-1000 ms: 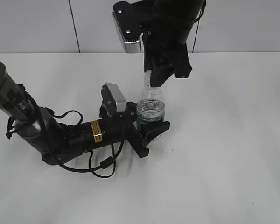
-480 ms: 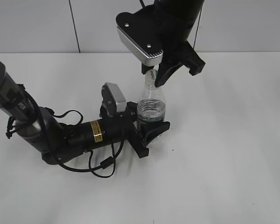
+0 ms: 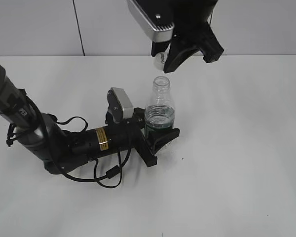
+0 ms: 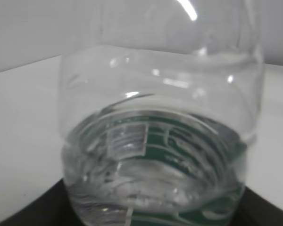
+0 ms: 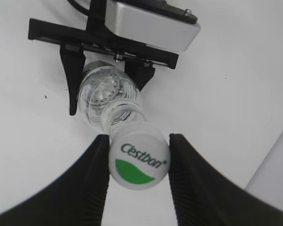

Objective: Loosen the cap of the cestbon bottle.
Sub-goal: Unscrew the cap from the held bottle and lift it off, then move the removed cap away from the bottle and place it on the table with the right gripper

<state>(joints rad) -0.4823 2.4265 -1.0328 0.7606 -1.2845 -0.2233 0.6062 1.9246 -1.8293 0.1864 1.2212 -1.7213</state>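
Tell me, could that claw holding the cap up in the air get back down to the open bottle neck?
Probably yes. The right claw grips the cap above the cestbon bottle, and nothing shows between them. The left claw clasps only the bottle's lower body, leaving the neck free.

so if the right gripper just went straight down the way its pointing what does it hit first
Probably the open mouth of the cestbon bottle. The right gripper points down, shut on the cap, and the neck shows just beyond the cap. Exact alignment is hard to judge.
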